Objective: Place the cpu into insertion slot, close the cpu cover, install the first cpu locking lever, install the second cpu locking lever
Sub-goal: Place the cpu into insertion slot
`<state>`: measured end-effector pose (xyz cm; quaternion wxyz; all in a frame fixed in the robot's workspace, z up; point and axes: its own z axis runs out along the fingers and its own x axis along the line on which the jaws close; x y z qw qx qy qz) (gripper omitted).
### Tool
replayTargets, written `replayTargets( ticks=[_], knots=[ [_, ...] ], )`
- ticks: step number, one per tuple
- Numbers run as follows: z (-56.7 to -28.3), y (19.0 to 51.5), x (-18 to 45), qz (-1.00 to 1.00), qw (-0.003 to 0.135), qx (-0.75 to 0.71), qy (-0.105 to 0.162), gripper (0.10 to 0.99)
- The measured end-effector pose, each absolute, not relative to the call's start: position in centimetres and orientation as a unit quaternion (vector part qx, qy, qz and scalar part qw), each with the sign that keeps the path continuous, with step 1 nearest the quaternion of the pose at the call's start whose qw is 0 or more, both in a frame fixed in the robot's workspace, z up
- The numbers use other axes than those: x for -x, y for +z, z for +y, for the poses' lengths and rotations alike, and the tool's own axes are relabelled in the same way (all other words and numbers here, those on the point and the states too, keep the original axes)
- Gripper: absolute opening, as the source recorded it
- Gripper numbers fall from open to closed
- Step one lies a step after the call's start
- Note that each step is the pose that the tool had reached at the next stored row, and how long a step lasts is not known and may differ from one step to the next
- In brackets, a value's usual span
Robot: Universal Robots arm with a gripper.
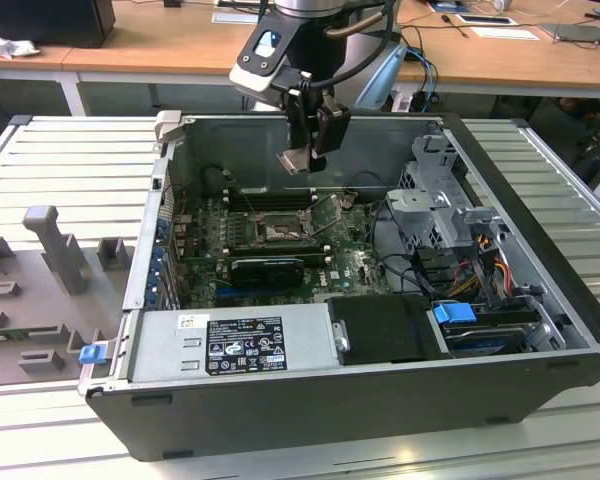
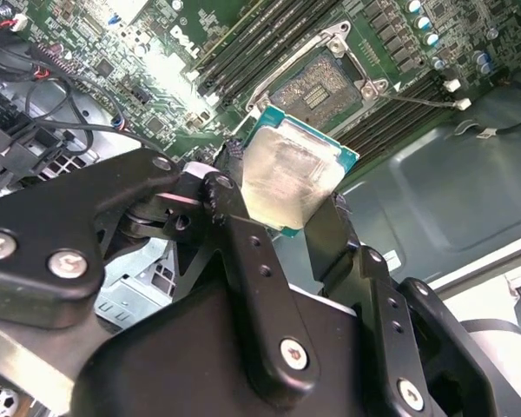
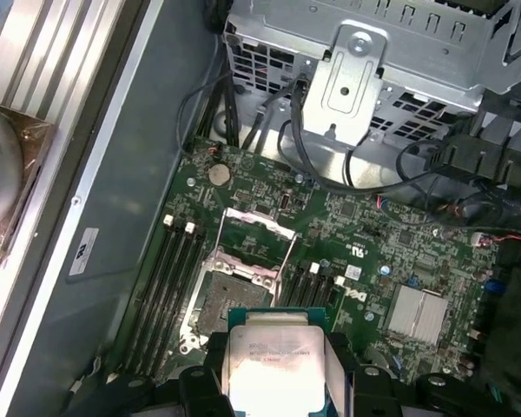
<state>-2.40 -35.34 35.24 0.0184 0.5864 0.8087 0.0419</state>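
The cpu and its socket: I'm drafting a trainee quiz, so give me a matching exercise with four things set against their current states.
Things:
1 cpu
2 insertion slot
3 cpu cover
4 gripper

States:
a swung open beside the socket
b shut on the chip
c empty, on the motherboard
d held in the air above the motherboard

Pairs: 1-d, 2-c, 3-a, 4-b
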Motion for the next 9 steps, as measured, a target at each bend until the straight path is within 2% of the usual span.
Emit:
replayTargets(
  ticks=[9],
  knots=[
    [-35.34, 35.22, 2.4, 0.798, 0.019, -0.601, 0.042, 0.525]
  ],
)
